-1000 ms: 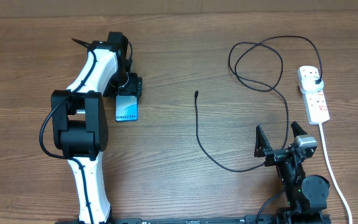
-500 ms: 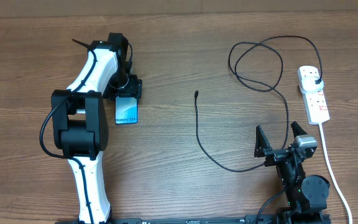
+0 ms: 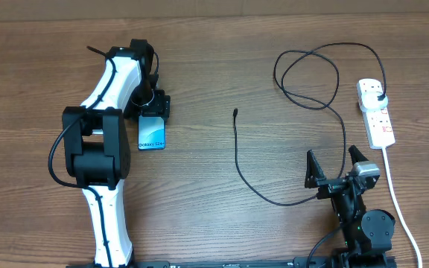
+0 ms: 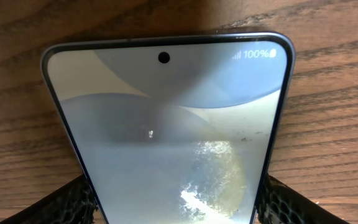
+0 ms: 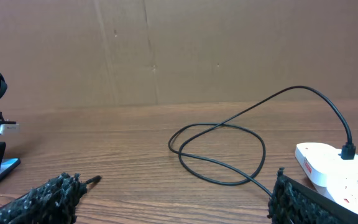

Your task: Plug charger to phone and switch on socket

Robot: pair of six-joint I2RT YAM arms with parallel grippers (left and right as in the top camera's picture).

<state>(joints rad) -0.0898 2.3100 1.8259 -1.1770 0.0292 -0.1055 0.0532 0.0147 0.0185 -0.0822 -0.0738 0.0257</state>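
Note:
The phone [image 3: 152,133] lies flat on the wooden table at the left with its light-blue screen lit. My left gripper [image 3: 153,109] is over its far end. In the left wrist view the phone [image 4: 166,118] fills the gap and both fingers of the left gripper [image 4: 174,202] press against its edges. The charger [image 3: 237,160] is a thin black cable. Its connector tip [image 3: 234,113] lies free mid-table and its plug [image 3: 379,98] sits in the white socket [image 3: 378,123] at the right. My right gripper [image 3: 336,168] is open and empty near the front, over the cable.
The socket's thick white cord [image 3: 394,190] runs to the front edge just right of my right arm. The cable coils in a loop [image 5: 222,149] at the back right. A cardboard wall [image 5: 166,50] stands behind the table. The socket [image 5: 328,163] shows by my right finger.
The phone and left gripper have shifted very slightly toward the front edge. The right arm and the cable have not moved.

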